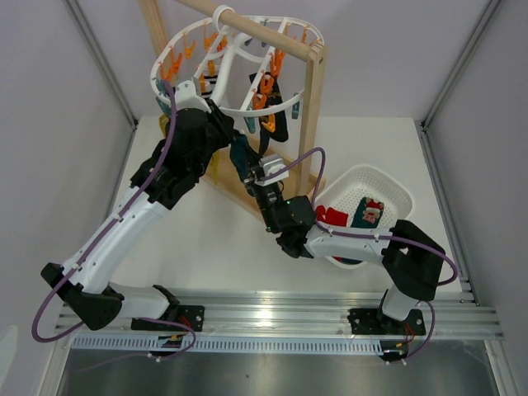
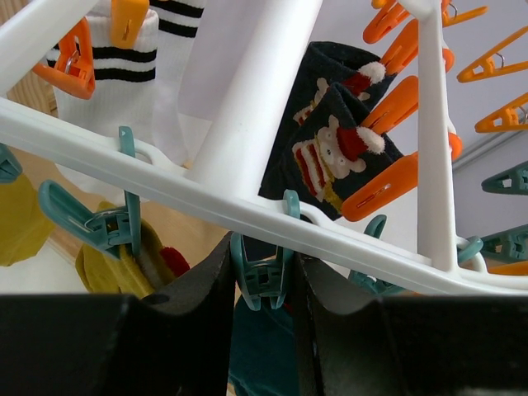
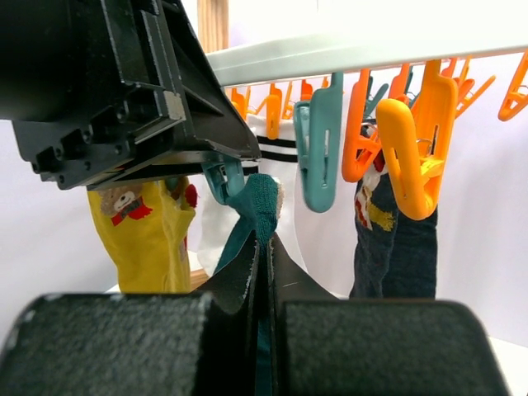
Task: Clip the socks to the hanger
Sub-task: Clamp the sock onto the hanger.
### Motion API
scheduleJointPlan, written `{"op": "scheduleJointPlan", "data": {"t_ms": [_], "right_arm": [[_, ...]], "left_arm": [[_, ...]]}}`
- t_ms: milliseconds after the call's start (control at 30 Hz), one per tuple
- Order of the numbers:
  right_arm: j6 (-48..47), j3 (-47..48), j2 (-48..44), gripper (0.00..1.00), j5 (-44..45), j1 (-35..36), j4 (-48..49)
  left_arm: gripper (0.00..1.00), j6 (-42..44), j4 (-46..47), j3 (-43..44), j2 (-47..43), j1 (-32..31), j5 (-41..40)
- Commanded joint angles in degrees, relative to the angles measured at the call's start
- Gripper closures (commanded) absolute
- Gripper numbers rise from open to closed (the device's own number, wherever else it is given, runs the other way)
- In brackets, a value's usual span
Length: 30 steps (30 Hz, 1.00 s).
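The white hanger [image 1: 165, 62] hangs from the wooden rack, with orange and teal pegs dangling from its ring. My left gripper [image 2: 262, 272] is shut on a teal peg [image 2: 260, 280] under the hanger's bar [image 2: 165, 177], its fingers pressing the peg's two handles. My right gripper [image 3: 266, 247] is shut on a teal sock [image 3: 260, 206], whose top edge it holds up right at that peg's mouth [image 3: 219, 181]. A yellow sock [image 3: 144, 235], a white black-striped sock [image 2: 144, 58] and a navy Santa sock [image 2: 338, 140] hang clipped to the hanger.
The light wooden rack [image 1: 313, 107] stands at the back middle of the table. The white perforated basket [image 1: 388, 177] sits at the right and holds a red sock [image 1: 334, 216] and a dark patterned one [image 1: 367, 213]. Both arms meet under the hanger.
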Motion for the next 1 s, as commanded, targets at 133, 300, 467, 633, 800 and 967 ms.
{"op": "scheduleJointPlan", "data": {"t_ms": [133,300,467,633,800,967], "right_arm": [[1.04,3.24,1.42,1.00,0.95,1.03,4.51],[1.13,4.38,2.47,1.00,1.04,1.21,5.13],[2.44,5.44,2.30,1.00,0.87,1.29,4.61],[2.54,6.05,2.21,1.00,0.78,1.38,4.52],[3.41,6.67,2.47,1.00,-0.10,1.47,3.37],[4.29,6.58,2.21,1.00,-0.10,1.38,2.14]], "left_arm": [[0.89,-2.21,0.85,1.03,0.08,0.32,-1.24],[0.89,-2.30,0.85,0.85,0.08,0.32,-1.41],[0.89,-2.30,1.20,-0.02,-0.10,0.32,-1.41],[0.89,-2.39,1.55,-0.55,-0.28,0.32,-1.50],[0.89,-2.30,1.64,-0.47,-0.45,0.32,-1.59],[0.81,-1.95,1.64,-0.64,-0.63,0.32,-1.41]]}}
